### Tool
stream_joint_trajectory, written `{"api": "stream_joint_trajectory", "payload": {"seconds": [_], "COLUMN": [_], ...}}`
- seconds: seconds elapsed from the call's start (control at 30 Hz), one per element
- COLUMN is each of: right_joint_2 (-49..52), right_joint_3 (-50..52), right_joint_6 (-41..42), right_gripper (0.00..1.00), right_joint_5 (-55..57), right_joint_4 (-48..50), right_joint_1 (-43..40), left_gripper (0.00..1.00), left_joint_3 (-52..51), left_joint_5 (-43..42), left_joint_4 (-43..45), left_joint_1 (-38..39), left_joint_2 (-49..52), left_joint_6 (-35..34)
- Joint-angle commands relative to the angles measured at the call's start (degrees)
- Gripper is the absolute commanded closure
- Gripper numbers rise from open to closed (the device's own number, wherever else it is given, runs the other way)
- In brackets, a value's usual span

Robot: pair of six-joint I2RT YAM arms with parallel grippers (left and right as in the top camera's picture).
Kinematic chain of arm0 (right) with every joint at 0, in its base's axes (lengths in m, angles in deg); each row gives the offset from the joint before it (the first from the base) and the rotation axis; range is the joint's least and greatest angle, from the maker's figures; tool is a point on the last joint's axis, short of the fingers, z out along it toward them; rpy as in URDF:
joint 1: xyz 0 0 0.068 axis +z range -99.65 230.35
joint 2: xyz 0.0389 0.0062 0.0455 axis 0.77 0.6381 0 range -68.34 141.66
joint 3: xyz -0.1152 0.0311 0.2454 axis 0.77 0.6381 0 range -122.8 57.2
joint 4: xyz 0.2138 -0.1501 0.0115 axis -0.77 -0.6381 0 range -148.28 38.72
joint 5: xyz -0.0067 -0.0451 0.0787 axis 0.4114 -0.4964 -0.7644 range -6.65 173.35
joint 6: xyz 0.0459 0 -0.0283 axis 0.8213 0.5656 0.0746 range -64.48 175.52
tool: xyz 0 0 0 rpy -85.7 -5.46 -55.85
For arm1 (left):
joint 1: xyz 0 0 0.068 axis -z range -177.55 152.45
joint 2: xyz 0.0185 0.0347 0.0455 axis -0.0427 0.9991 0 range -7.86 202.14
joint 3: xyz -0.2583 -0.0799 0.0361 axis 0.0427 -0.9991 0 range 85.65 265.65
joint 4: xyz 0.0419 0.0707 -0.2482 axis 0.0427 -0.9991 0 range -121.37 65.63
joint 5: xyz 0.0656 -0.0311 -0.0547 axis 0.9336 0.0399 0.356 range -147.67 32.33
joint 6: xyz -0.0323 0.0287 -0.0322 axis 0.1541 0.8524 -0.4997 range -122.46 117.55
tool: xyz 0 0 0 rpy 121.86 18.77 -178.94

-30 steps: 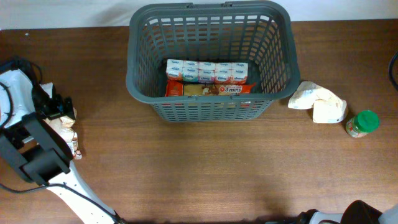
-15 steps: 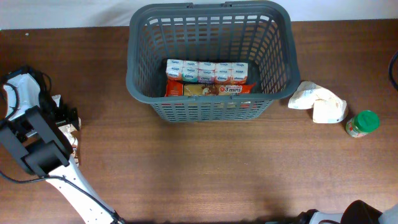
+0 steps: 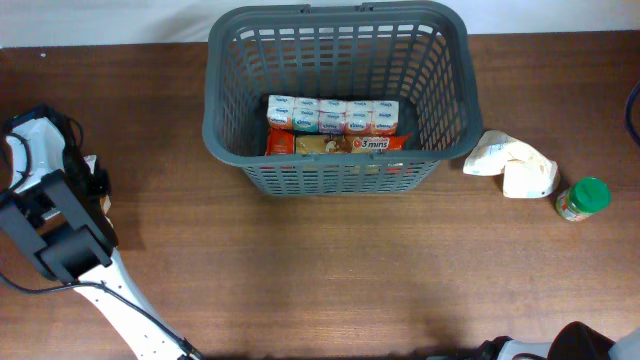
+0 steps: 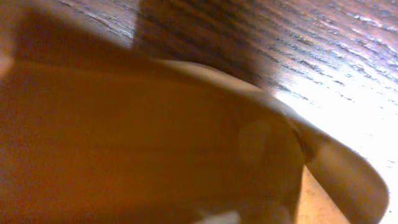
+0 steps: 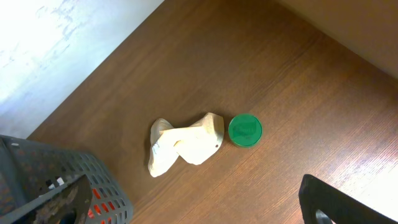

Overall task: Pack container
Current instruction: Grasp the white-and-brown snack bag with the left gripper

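The container (image 3: 214, 110) is a dark grey slotted basket at the table's back centre, and its corner shows in the right wrist view (image 5: 59, 171). On its floor lie a row of small white cartons (image 3: 332, 113) and a red packet (image 3: 340, 144). At the far left, my left gripper (image 3: 97, 186) is down on a snack packet (image 3: 104, 204) and shut on it, hiding most of it. The left wrist view is filled by the packet's blurred orange-brown surface (image 4: 155, 143). My right gripper (image 5: 199, 210) hangs open and empty above the table, right of the basket.
A crumpled white pouch (image 3: 512, 165) (image 5: 183, 144) lies right of the basket. Beside it stands a small jar with a green lid (image 3: 583, 198) (image 5: 245, 130). The table's back edge runs just behind the basket.
My left gripper has shifted slightly over the snack packet and closed on it, so the packet is now mostly covered. The right arm and the basket have not moved.
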Motion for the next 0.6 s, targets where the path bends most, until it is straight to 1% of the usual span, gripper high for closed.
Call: {"api": "stream_joint_trajectory", "payload": {"seconds": [0.0, 0.17, 0.27, 0.3, 0.43, 0.57], "right_joint_2": [-0.02, -0.02, -0.02, -0.02, -0.02, -0.02], "right_joint_3": [-0.22, -0.22, -0.22, -0.22, -0.22, -0.22], "right_joint_6": [0.48, 0.48, 0.48, 0.48, 0.48, 0.48], "right_gripper": [0.01, 0.01, 0.01, 0.01, 0.01, 0.01], "right_joint_5": [0.90, 0.90, 0.90, 0.90, 0.90, 0.90], "right_joint_4": [0.02, 0.02, 0.02, 0.02, 0.02, 0.02], "right_joint_1": [-0.26, -0.26, -0.26, -0.26, -0.26, -0.26], "left_gripper": [0.98, 0.98, 0.98, 0.98, 0.98, 0.98], "left_joint_3": [-2.91, -0.46, 3.67, 7.34, 14.19, 15.54], "left_joint_5": [-4.39, -9.55, -11.23, -12.44, -12.55, -12.55], "left_joint_4": [0.24, -1.97, -5.18, -7.61, -10.91, -11.85], "left_joint_1": [-0.63, -0.61, -0.52, -0.50, -0.50, -0.52], "left_joint_2": [5.81, 5.81, 5.81, 5.81, 5.81, 5.81], "left_joint_6": [-1.09, -0.72, -0.63, -0.63, -0.68, -0.70]}}
